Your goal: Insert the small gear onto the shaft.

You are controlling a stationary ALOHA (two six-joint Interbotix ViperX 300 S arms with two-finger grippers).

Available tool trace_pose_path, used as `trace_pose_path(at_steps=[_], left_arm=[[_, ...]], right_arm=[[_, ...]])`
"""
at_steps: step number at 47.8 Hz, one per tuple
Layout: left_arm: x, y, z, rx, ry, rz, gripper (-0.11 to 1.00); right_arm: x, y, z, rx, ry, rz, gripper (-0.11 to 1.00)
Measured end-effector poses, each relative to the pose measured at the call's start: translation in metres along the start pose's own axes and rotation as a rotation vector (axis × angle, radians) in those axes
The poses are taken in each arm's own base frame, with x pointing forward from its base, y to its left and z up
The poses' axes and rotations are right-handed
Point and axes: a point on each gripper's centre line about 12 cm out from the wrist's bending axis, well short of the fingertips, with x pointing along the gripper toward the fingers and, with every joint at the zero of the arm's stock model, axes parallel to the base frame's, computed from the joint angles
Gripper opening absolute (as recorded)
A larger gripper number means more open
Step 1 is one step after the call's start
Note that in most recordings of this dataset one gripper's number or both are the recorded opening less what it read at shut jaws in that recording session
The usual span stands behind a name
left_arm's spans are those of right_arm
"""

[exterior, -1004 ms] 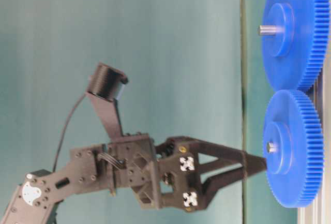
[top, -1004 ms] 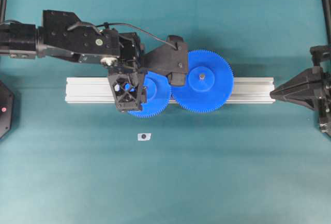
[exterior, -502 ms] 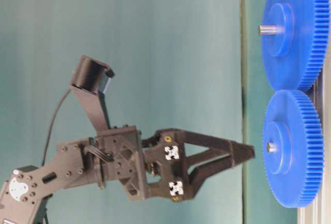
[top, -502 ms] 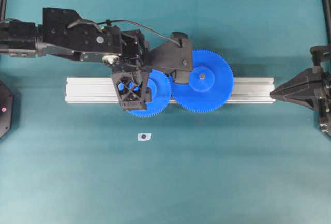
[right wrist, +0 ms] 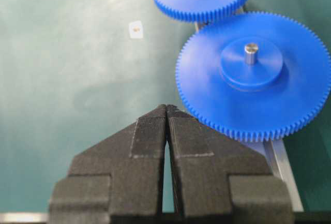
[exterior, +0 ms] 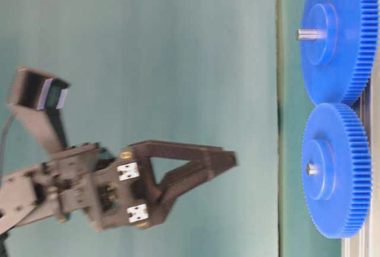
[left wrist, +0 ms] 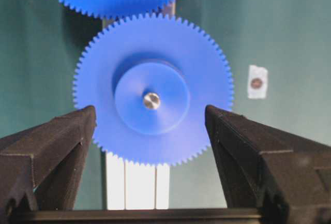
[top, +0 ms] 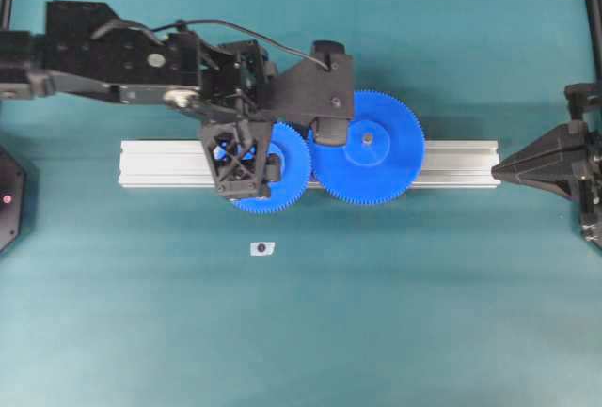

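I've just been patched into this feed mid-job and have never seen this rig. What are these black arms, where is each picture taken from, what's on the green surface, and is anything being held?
Two black robot arms work over a green mat. One picture looks straight down, one looks from table level and is turned sideways, and one comes from a camera on each wrist.

On the mat lies a silver aluminium rail carrying two meshed blue gears. The small gear already sits on its shaft, whose silvery tip shows in the hub. Beside it is the larger gear with a grey pin. A tiny white tag lies nearby.

The left gripper is open, empty and clear of the small gear. The right gripper is shut on nothing, parked at the rail's end.
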Motion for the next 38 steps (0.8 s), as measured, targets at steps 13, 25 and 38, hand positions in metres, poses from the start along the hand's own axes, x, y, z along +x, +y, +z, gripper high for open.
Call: trace_pose_path(at_steps=[13,25,38], left_arm=[[-0.024,-0.012,0.005,0.005,-0.059,-0.009,0.8],[-0.036,-0.014,0.006,-0.007,-0.086,-0.013,0.8],[-0.036,-0.014,0.006,-0.007,-0.089,-0.011,0.8]], right_arm=[[-0.001,0.0,0.0,0.0,-0.006,0.001,0.06],[-0.001,0.0,0.0,0.0,-0.007,0.002,0.06],[-0.001,0.0,0.0,-0.002,-0.008,0.001,0.06]])
